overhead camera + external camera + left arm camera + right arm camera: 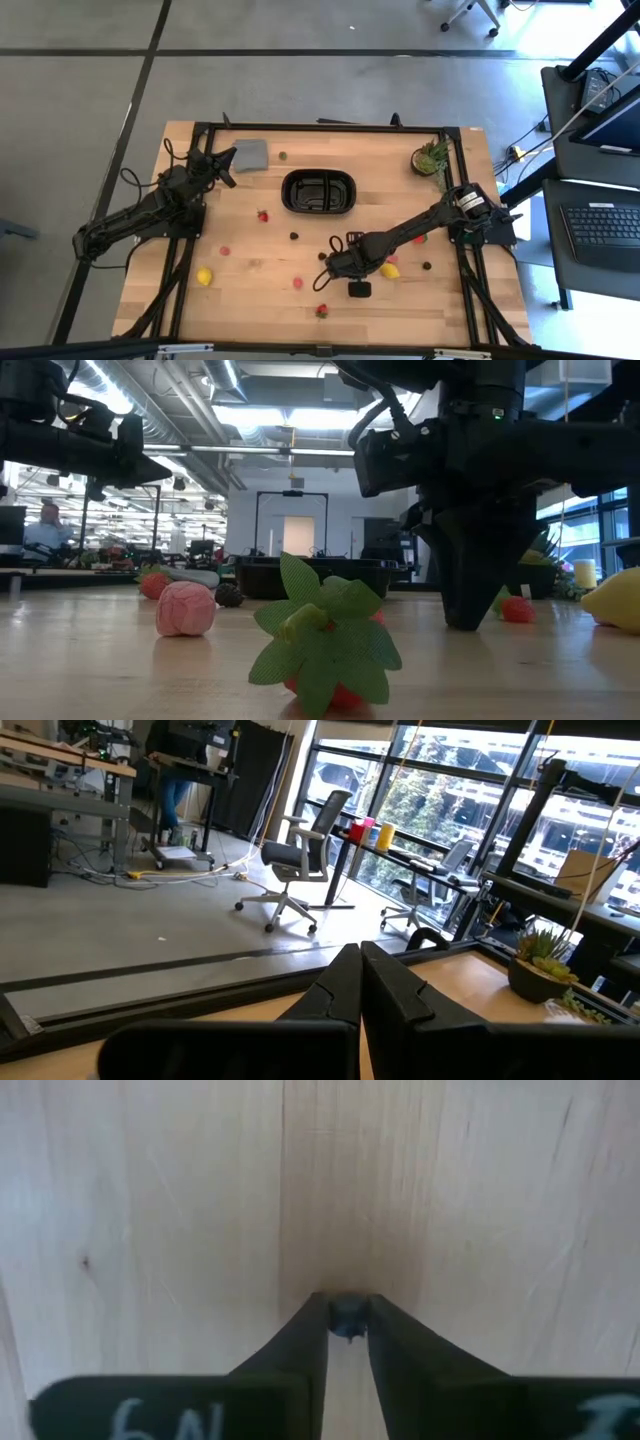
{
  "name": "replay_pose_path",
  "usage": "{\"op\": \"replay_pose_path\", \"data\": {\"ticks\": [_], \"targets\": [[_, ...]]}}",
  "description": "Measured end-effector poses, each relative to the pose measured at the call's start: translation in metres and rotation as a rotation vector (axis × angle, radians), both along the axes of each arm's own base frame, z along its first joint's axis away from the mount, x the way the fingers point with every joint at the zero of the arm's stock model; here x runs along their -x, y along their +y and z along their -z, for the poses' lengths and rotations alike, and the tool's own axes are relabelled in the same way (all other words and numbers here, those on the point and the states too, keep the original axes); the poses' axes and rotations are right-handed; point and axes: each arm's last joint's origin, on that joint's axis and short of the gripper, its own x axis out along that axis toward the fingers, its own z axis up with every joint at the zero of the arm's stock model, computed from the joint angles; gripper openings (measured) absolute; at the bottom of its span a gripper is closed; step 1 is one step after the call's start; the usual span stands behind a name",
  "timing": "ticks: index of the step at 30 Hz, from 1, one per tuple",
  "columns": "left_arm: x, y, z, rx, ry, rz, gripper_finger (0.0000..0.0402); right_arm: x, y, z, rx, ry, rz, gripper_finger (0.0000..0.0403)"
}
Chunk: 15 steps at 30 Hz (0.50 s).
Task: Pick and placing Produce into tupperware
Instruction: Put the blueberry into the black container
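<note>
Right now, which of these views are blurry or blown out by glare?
Low view: the leafy strawberry up close looks soft, and ceiling lights glare. Left wrist view: bright windows wash out the background. Right wrist view: the wood blurs towards the edges. High view: evenly lit.

Right pincer (347,1318) pinches small dark piece (348,1314), perhaps berry.

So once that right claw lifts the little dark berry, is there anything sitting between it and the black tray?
Nothing blocks the way. The right claw is shut on a dark berry at the table. Between it and the black tray lies only one small dark piece, low enough to pass over.
</note>
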Motion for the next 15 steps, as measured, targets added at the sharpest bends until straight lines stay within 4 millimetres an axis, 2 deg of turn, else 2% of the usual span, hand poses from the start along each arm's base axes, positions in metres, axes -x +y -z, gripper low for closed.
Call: {"op": "replay_pose_path", "data": {"ticks": [3, 15], "targets": [[0.0000, 0.0000, 0.0000, 0.000, 0.000, 0.000, 0.0000, 0.0002, -0.0011, -0.0025, -0.003, -0.003, 0.002, 0.0051], [0.0000, 0.0000, 0.0000, 0.000, 0.000, 0.000, 0.0000, -0.0001, -0.0043, -0.0038, 0.010, -0.007, 0.011, 0.0052]]}}
